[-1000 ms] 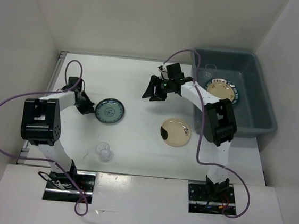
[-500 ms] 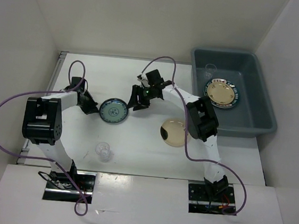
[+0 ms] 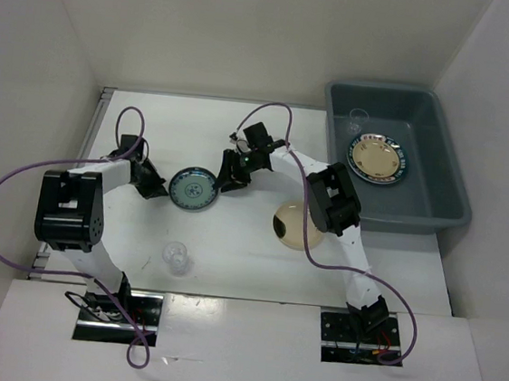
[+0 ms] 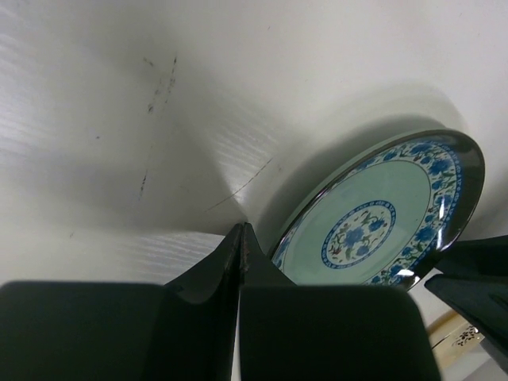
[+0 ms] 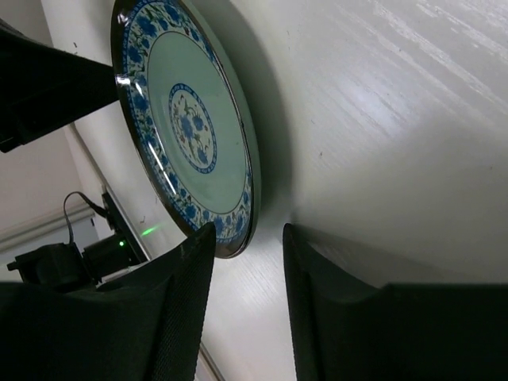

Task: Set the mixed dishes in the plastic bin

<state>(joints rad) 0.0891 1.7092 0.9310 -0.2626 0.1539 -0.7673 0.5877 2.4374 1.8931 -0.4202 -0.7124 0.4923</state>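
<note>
Your right gripper [image 3: 230, 173], narrowly parted, sits at the rim of the teal plate [image 3: 191, 188]. The left gripper [image 3: 154, 184], pinched closed, waits opposite. Miss the rim and you shove the plate toward the left edge of the counter [image 3: 256, 263].

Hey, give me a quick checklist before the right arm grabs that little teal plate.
1. Right jaws open: ok.
2. Teal plate rim at the mouth of their gap: ok.
3. Left jaws shut at the plate's opposite edge: ok; contact cannot tell.
4. Plastic bin has room: ok, two stacked plates and a clear cup inside.
5. Cream plate clear of the right arm path: cannot tell.
</note>
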